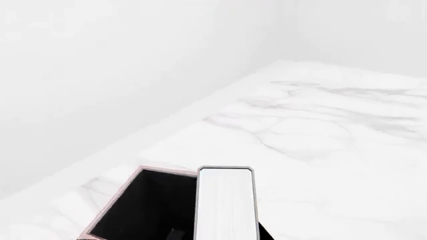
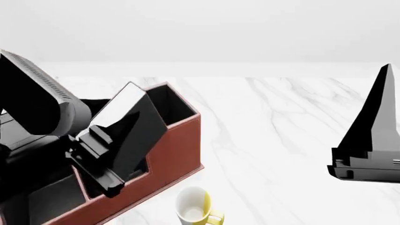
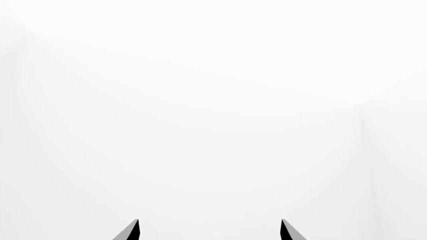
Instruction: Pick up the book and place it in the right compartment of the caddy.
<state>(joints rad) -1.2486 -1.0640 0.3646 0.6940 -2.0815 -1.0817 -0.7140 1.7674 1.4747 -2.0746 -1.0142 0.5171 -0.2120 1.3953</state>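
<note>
Pinching the book [image 2: 134, 123] tilted over the caddy [image 2: 181, 140], left gripper [image 2: 103, 161] holds a stiff, dark, slick cover by its lower end.

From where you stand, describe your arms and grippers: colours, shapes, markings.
Both are matte black and angular. The left arm is a bulky rounded housing with fine ribbing; the left gripper has blocky stepped fingers. The right gripper tapers to a sharp wedge. No cables or markings show.
</note>
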